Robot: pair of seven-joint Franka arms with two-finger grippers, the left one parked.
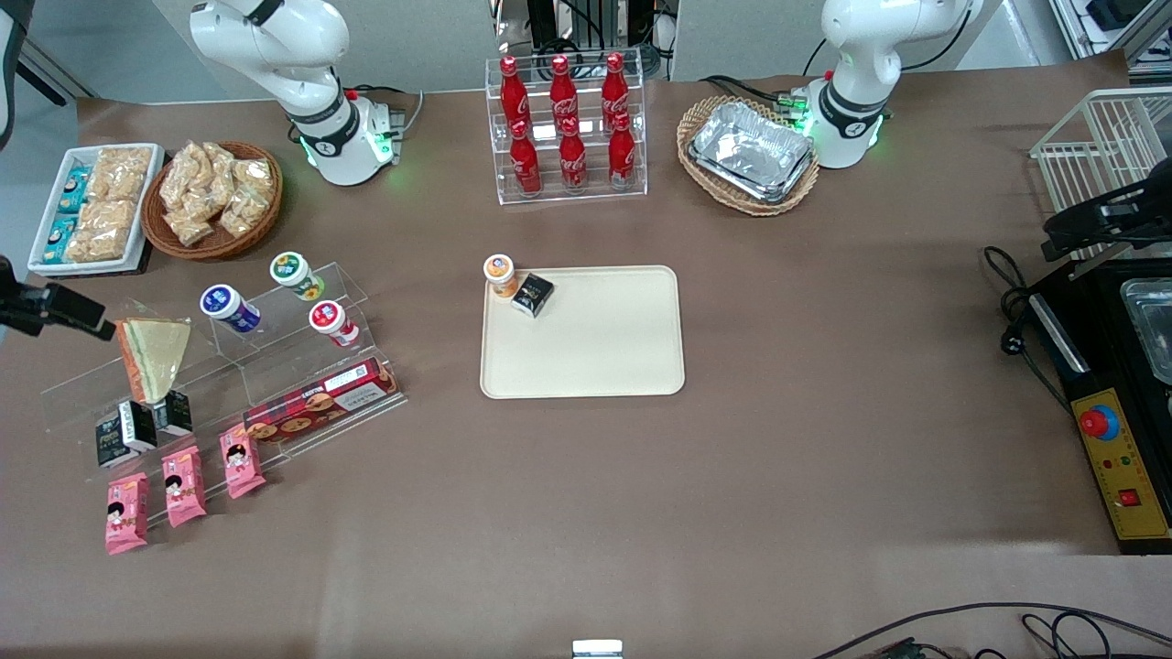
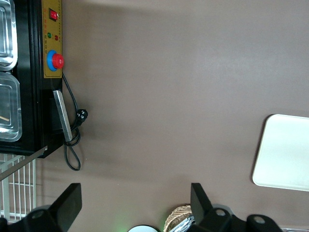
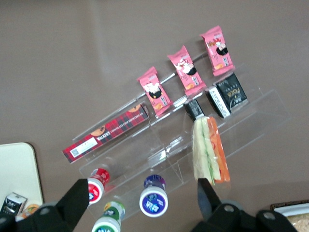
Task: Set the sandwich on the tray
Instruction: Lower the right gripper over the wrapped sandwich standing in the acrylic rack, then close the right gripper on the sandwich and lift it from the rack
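Observation:
The sandwich (image 1: 156,357), a wrapped triangular wedge with an orange and green filling edge, leans on the clear acrylic stand (image 1: 275,366) toward the working arm's end of the table. In the right wrist view the sandwich (image 3: 211,150) lies just ahead of one finger. My gripper (image 1: 64,311) hovers above the stand's end, beside the sandwich and apart from it. It is open, and its gap (image 3: 143,191) holds nothing. The cream tray (image 1: 595,348) lies mid-table. An orange-lidded cup (image 1: 499,275) and a small black carton (image 1: 532,295) stand at the tray's corner (image 3: 17,169).
The stand also carries a blue-lidded cup (image 1: 229,308), a green one (image 1: 295,275), a red one (image 1: 331,322), a red biscuit box (image 1: 320,403), black cartons (image 1: 128,432) and pink packets (image 1: 183,485). A snack basket (image 1: 215,197) and white dish (image 1: 96,206) sit farther back. A cola rack (image 1: 566,128) stands farther from the camera than the tray.

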